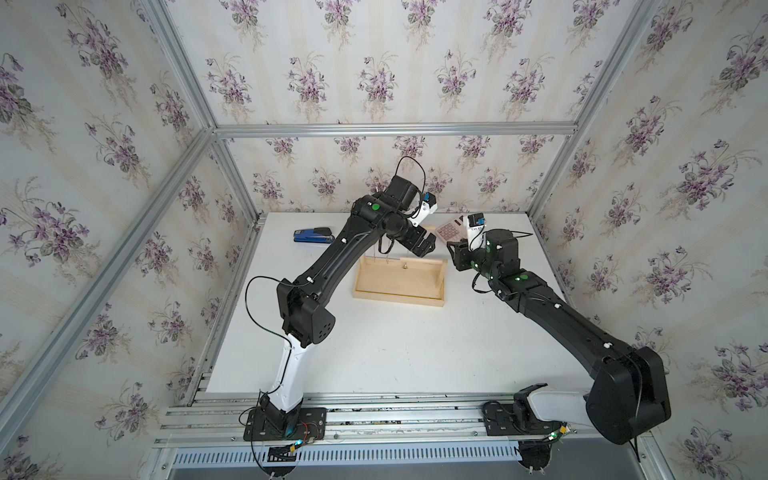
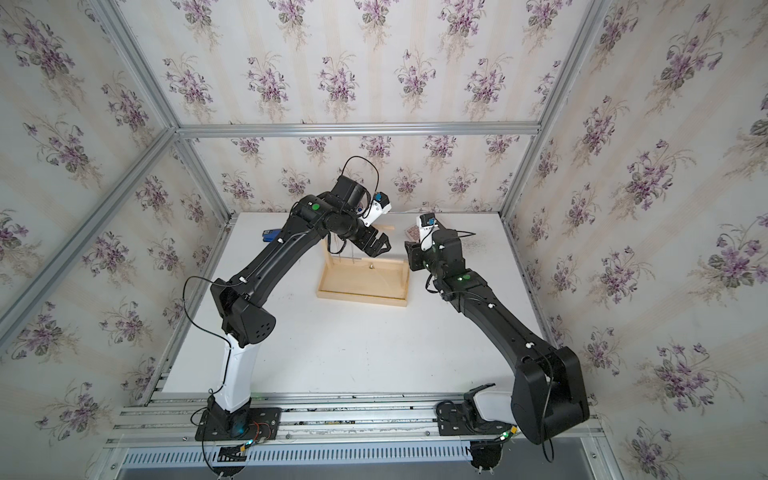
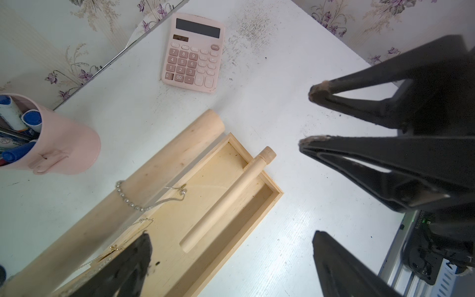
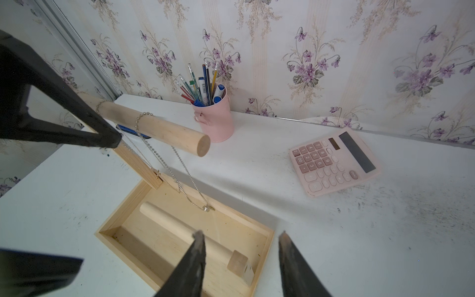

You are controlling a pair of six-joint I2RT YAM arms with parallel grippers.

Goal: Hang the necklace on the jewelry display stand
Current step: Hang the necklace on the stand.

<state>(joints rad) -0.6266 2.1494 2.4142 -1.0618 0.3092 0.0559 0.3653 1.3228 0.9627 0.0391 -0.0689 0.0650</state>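
Jewelry is hanging from the bar (image 4: 164, 131) of the stand (image 1: 399, 300), which is sitting on the white table (image 1: 395, 353) at the centre of both top views. A beaded necklace (image 4: 140, 120) is looping over the bar, its pendant dangling by the tray's rim. A fine necklace (image 3: 144, 220) is draping lower left of it in the left wrist frame, just beside one finger of the left gripper (image 3: 231, 246). That gripper is spreading its jaws fully apart and gripping nothing. The right gripper (image 4: 241, 241) is facing it with jaws partly apart and nothing between them. In a top view the two grippers (image 1: 426, 245) (image 1: 455, 249) are hovering near each other above the tray's upper right corner. A pink calculator (image 3: 192, 54) is lying at the upper centre of the left wrist frame. A pink pen cup (image 4: 214, 123) is standing at the upper centre of the right wrist frame, and a blue stapler (image 1: 313, 235) is lying up and to the left of the stand.
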